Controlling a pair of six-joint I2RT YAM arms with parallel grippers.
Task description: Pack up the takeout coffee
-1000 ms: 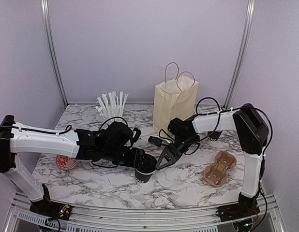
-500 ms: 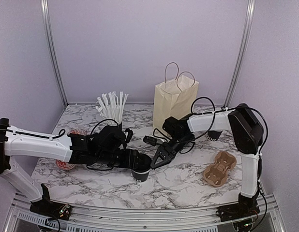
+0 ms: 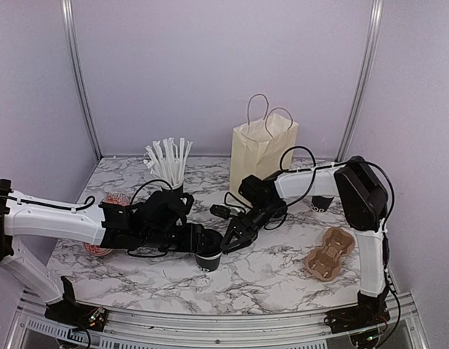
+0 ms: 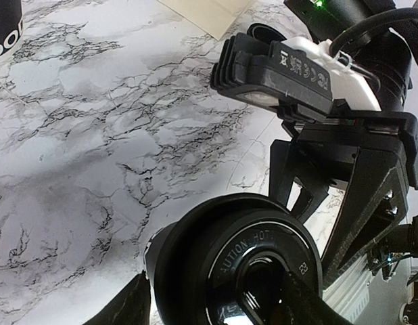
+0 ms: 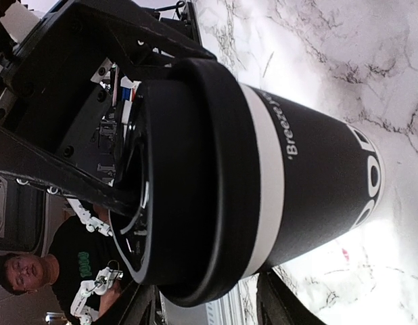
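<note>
Top external view, left gripper (image 3: 206, 247) clamped on the takeout coffee (image 3: 208, 262) at the marble table (image 3: 275, 280) middle, right gripper (image 3: 226, 245) spread open just beside its lid

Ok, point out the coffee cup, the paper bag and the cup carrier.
coffee cup (image 5: 310, 183), right wrist view, black side wall
paper bag (image 3: 261, 156), top view, front face
cup carrier (image 3: 328, 253), top view, middle ridge

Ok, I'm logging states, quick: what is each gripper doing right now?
Left gripper: closed on the takeout coffee, gripping at its lid.
Right gripper: open, right beside it, holding nothing.
</note>
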